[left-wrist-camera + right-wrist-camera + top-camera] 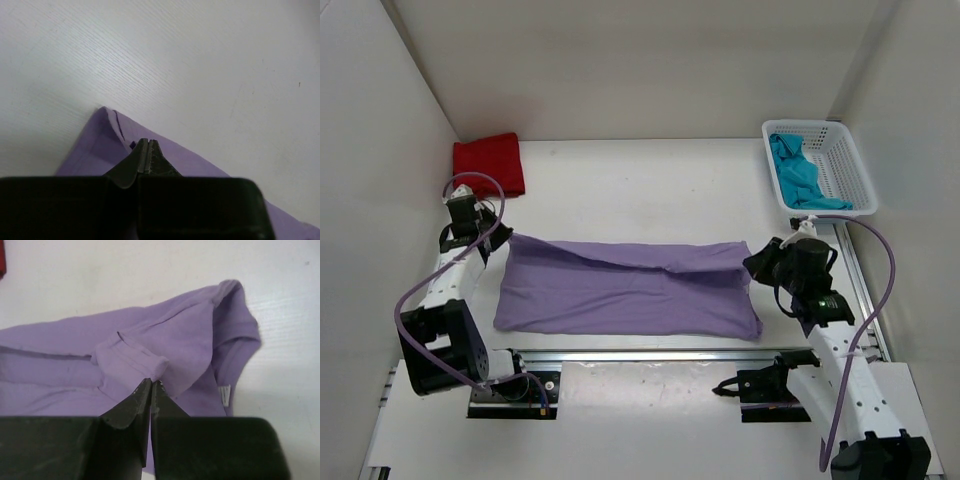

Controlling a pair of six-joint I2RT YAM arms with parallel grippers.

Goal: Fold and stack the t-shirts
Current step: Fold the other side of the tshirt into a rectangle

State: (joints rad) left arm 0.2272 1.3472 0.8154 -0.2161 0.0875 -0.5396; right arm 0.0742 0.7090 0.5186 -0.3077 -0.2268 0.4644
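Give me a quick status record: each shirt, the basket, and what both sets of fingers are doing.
lavender t-shirt: spread across the middle of the table, far edge raised at both ends
red t-shirt: folded, far left corner
teal t-shirt: bunched in the white basket, unfolded
left fingers: shut on the lavender shirt's far left corner
right fingers: shut on a fold at its far right end
stack: not begun

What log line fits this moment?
left gripper: shut on lavender t-shirt | right gripper: same | red t-shirt: folded | teal t-shirt: in basket
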